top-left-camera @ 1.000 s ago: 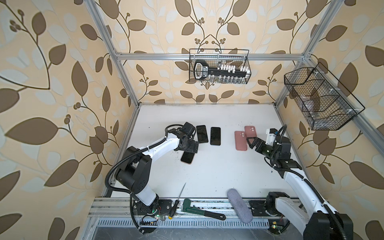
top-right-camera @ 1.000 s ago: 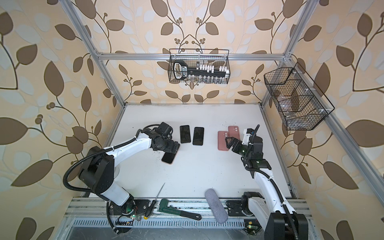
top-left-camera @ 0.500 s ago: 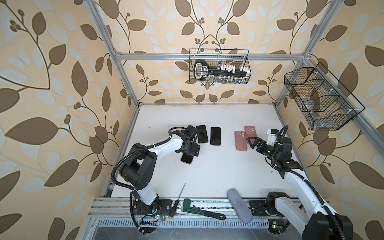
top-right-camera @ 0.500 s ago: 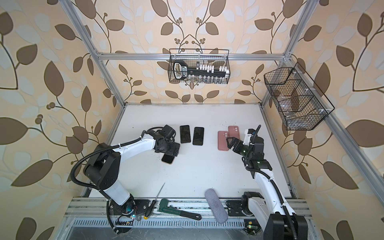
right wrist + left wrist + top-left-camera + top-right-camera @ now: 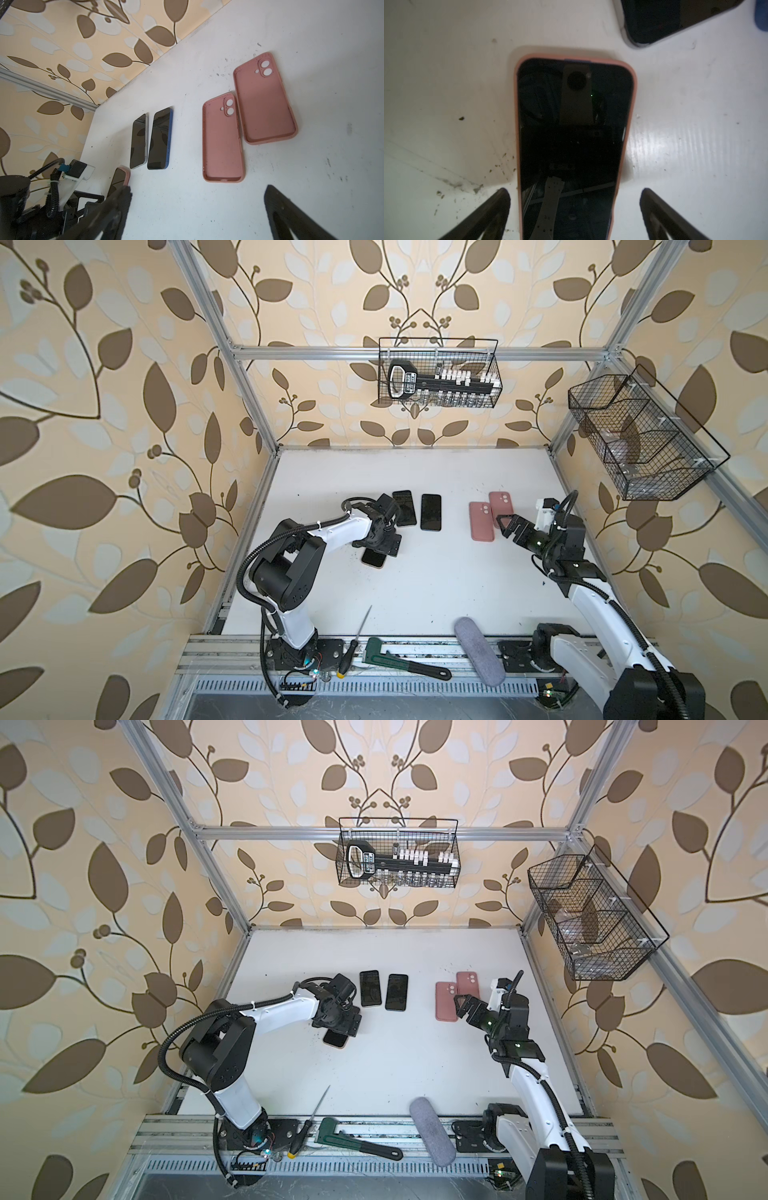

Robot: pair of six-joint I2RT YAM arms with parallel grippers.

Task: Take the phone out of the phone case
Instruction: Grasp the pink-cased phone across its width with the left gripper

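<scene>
**A:** Table (image 5: pixel 415 597) first: white, scuffed, bearing everything. And the left pincer (image 5: pixel 574 196)?

**B:** Spread wide, holding nothing. The phone (image 5: pixel 571 135) lies screen-up between its fingers (image 5: pixel 503 197), snug in its pink phone case (image 5: pixel 516 124). A gap shows on each side.

**A:** Do the tips rest on the table?

**B:** Hard to say from this angle; perhaps they are just above it.

**A:** And the right pincer (image 5: pixel 197 191)?

**B:** Also wide and empty. Two empty pink cases (image 5: pixel 223 141) lie just ahead of it, side by side, hollow side up. Two bare phones (image 5: pixel 159 139) sit beyond those, near the left pincer.
</scene>
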